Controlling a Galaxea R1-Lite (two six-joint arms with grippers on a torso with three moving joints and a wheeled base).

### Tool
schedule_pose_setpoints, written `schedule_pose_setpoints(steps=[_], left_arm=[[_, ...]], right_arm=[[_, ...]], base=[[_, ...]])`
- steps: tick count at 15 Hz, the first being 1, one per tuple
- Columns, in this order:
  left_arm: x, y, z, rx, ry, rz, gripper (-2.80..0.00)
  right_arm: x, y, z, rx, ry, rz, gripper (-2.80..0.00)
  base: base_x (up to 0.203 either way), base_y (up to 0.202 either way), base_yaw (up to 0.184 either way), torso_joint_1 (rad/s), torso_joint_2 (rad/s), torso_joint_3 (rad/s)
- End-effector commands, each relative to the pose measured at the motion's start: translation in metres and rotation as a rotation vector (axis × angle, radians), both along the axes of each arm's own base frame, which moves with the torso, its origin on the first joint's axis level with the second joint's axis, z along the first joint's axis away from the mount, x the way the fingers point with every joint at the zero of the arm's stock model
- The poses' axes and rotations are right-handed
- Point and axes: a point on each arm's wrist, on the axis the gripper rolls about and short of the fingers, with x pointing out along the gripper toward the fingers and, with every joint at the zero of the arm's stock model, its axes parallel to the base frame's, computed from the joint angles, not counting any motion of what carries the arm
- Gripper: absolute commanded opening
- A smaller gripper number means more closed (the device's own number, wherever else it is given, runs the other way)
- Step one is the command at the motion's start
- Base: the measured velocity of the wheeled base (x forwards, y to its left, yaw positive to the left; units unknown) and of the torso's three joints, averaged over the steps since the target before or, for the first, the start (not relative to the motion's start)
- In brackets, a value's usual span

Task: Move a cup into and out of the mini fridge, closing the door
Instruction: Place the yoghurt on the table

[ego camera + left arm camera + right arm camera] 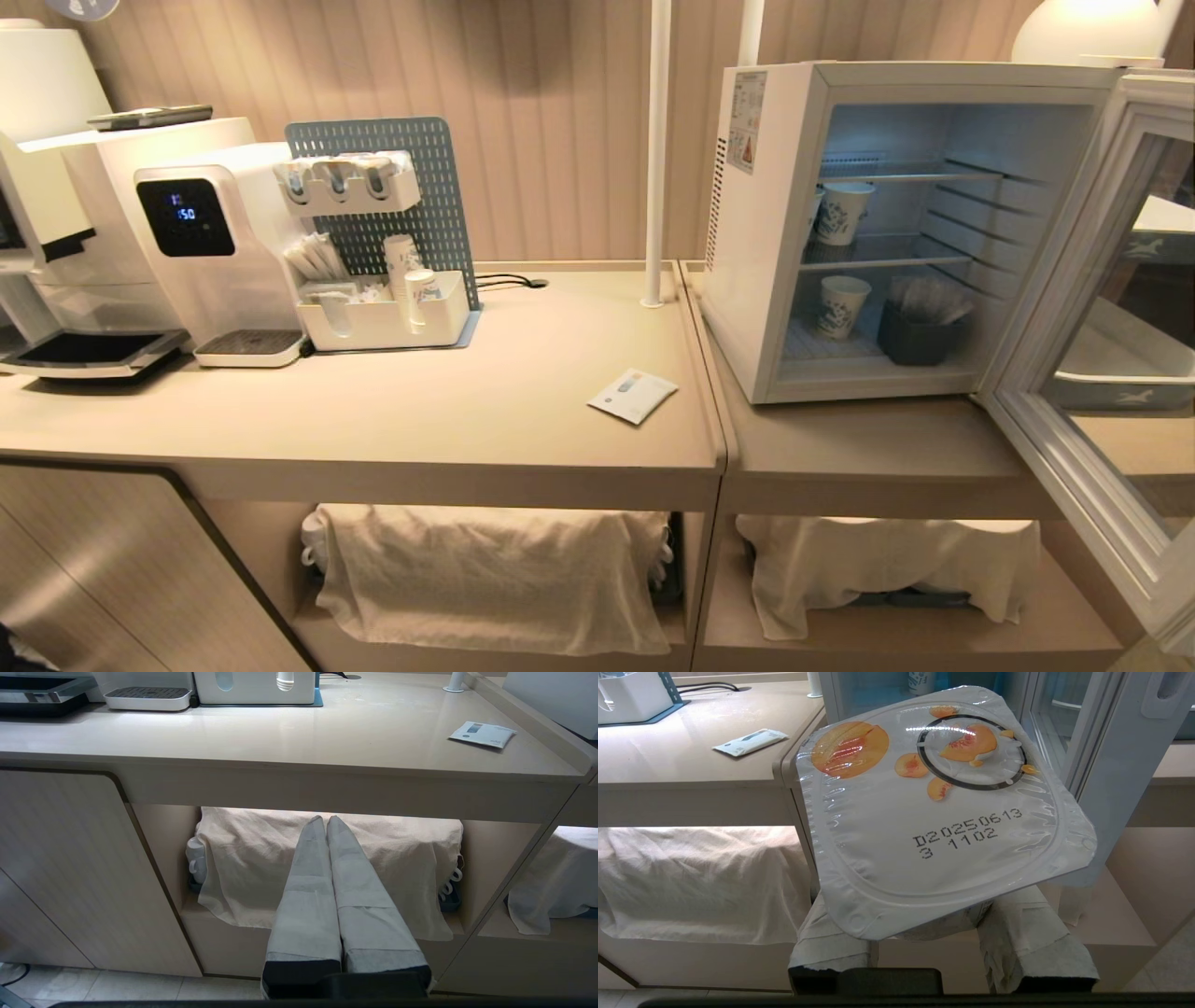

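Right hand (924,933) clamped on the cup (934,812), only in its wrist view; left hand (325,823) closed.

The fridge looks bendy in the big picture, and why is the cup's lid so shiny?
Head view: the wide lens bows the mini fridge and its open door. Right wrist view: lamp glare streaks the cup lid, held in the right gripper. Left wrist view: the countertop shines pale.

Warm, bright light; glare on the counter (327,732); edges bowed.
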Motion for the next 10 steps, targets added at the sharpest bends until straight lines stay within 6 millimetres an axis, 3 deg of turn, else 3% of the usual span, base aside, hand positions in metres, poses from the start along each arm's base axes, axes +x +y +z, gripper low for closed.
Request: schedule_pose_setpoints(steps=[1, 6, 10], left_arm=[[0.0002, 0.0000, -0.0003, 0.000, 0.003, 0.001, -2.80], [0.0002, 0.0000, -0.0003, -0.001, 0.003, 0.001, -2.80], [0.0002, 0.0000, -0.0003, -0.001, 0.003, 0.001, -2.80]], right_arm=[[0.0001, 0.0000, -0.0001, 0.000, 0.002, 0.001, -2.80], [0.0001, 0.0000, -0.0001, 0.000, 0.002, 0.001, -2.80], [0.0001, 0.0000, -0.0001, 0.000, 0.002, 0.001, -2.80]], base=[[0.000, 0.000, 0.000, 0.000, 0.00, 0.000], [0.000, 0.015, 0.001, 0.001, 0.00, 0.000], [0.000, 0.179, 0.000, 0.002, 0.00, 0.000]])
